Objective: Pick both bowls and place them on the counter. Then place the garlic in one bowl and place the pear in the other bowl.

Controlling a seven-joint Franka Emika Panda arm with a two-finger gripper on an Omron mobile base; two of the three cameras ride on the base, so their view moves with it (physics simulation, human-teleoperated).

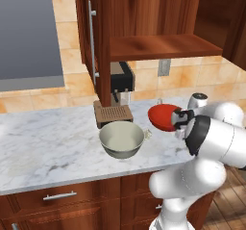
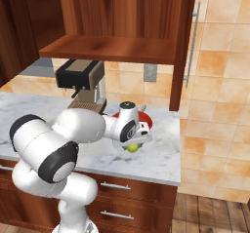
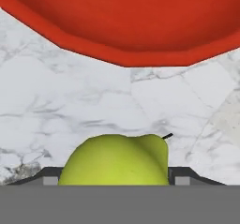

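Between the finger tips, just short of red bowl (image 3: 126, 21): pear (image 3: 117, 160) sitting low in jaws (image 2: 133, 146), apparently closing on fruit, grip unconfirmed. Risking roll-out or slip on lift w/ round skin; also clipping bowl rim. Grey-beige bowl (image 1: 122, 138) resting on counter (image 1: 43, 142).

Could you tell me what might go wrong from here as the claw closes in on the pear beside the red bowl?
The pear is round and sits between the fingertips of the claw on smooth counter; it may squirt out or roll. The red bowl lies just ahead, so the hand could nudge it on lifting.
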